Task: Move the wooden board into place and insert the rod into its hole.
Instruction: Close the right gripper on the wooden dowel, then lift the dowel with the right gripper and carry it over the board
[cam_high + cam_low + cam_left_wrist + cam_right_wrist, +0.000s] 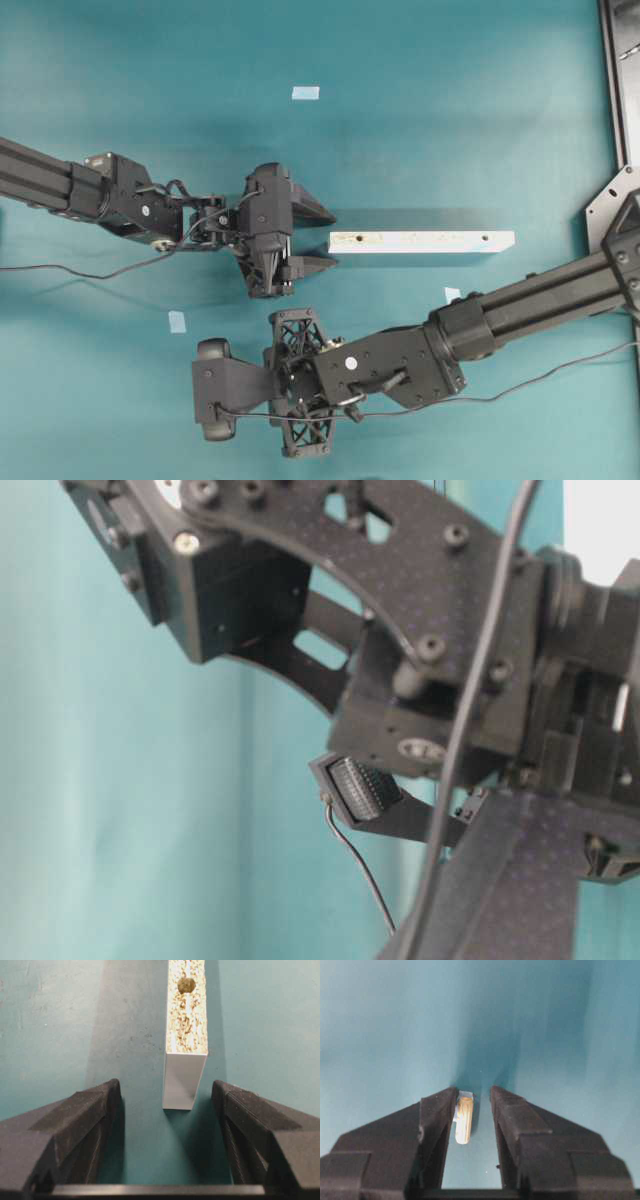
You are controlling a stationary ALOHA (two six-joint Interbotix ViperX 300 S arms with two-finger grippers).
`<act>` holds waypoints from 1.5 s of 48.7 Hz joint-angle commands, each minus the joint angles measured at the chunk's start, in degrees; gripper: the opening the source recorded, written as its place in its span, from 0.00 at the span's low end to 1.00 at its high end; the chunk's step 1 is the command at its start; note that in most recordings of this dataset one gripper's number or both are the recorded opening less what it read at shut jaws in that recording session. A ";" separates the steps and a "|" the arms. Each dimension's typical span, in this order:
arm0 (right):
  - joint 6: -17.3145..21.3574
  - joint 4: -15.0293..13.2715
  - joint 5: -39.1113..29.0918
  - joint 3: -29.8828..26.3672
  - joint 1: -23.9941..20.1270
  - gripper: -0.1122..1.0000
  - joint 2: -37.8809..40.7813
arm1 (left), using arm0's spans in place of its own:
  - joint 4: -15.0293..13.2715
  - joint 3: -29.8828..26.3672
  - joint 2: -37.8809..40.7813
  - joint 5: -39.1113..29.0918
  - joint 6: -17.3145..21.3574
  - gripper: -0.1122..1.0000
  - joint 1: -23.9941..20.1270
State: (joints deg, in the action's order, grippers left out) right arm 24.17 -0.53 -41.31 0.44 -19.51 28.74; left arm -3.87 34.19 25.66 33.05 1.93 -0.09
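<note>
The wooden board (420, 241) lies flat at mid-table, running left to right, with a dark hole (358, 240) near its left end. My left gripper (330, 240) is open just left of that end. In the left wrist view the board's end (184, 1080) stands between the fingertips, nearer the right finger (235, 1110), touching neither, and the hole (186, 985) shows on its speckled face. The rod (464, 1120) lies on the table between the fingers of my right gripper (473, 1094). It rests against the left finger (437, 1115), with a gap to the right one.
Pale blue tape squares lie on the teal table at the back (305, 93), front left (177, 321) and by the right arm (452, 294). A black frame (620, 80) stands at the far right. The right arm's wrist fills the table-level view.
</note>
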 commanded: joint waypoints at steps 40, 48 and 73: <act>2.46 -5.80 1.49 0.35 -1.32 0.19 -7.21 | 0.09 -0.26 -1.49 0.18 0.35 0.76 -0.35; 2.37 -10.02 1.32 0.44 -0.88 0.19 -12.13 | 0.09 -0.26 -1.58 0.00 0.35 0.76 -0.35; 1.76 -11.87 1.67 0.44 2.64 0.19 -22.32 | 0.09 -0.44 -1.93 -0.53 0.26 0.76 -0.35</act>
State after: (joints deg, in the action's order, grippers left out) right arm 25.93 -11.87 -40.08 1.58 -17.84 9.84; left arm -3.87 34.19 25.58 32.70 1.93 -0.18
